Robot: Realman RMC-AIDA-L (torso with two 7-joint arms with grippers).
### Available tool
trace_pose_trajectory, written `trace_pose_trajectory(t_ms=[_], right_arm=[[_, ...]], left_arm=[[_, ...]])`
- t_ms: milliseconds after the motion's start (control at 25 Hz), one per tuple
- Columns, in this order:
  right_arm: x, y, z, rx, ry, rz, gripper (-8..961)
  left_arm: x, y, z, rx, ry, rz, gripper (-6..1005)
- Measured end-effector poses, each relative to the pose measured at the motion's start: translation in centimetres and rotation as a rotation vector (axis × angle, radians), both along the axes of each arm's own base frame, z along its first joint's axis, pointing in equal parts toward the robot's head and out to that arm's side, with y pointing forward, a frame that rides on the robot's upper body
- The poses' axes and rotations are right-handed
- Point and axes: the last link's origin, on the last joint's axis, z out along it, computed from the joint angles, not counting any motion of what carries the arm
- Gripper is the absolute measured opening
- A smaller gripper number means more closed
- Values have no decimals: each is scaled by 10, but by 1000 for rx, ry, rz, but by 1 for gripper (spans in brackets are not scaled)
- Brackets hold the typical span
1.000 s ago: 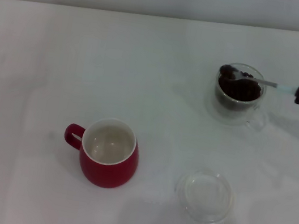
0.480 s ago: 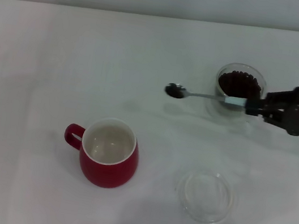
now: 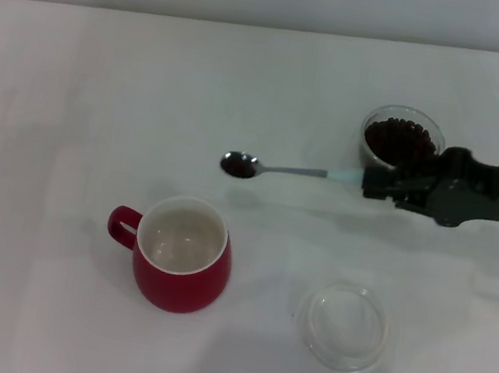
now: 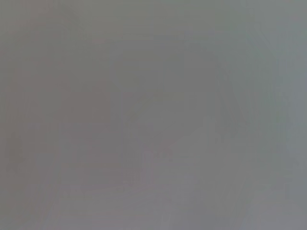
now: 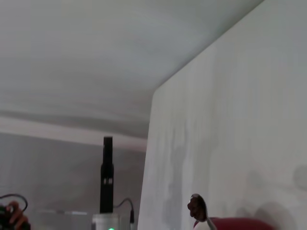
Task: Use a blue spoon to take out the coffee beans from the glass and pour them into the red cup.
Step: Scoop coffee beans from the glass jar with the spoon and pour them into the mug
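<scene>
Since half a second ago the blue spoon (image 3: pixel 276 168), pinched at its handle by the right gripper (image 3: pixel 377 181), has been carried further from the glass (image 3: pixel 400 143) towards the red cup (image 3: pixel 183 254); the carrying step is judged under way; its loaded bowl is not yet over the rim, so further travel, then a tilt, is called for; open table (image 3: pixel 72 99) lies all round; the clear dish (image 3: pixel 342 325) stands well aside; the left gripper is not seen.

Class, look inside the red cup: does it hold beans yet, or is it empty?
Empty: the red cup shows only its bare creamy inside in the head view.
</scene>
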Motion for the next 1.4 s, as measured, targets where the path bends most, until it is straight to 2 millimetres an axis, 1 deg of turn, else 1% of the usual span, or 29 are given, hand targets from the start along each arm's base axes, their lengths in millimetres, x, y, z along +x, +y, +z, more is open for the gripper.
trace_pose_trajectory(t_ms=[160, 400, 640, 680, 920, 1120, 1400], right_arm=[[-5, -4, -10, -15, 17, 29, 146], [-7, -13, -23, -26, 11, 102, 145], [-9, -17, -33, -16, 18, 159, 145], [-10, -16, -36, -3, 13, 181, 145], [-11, -15, -39, 28, -5, 238, 146], [-12, -12, -47, 51, -35, 288, 146], [-9, -10, -50, 76, -91, 364, 151]], left_arm=[[1, 0, -1, -1, -3, -1, 787], [1, 0, -2, -2, -7, -1, 787], [1, 0, -2, -3, -8, -1, 787], [1, 0, -2, -3, -8, -1, 787], [1, 0, -4, -11, -8, 0, 787], [2, 0, -4, -13, -9, -1, 787], [2, 0, -4, -13, -9, 0, 788]])
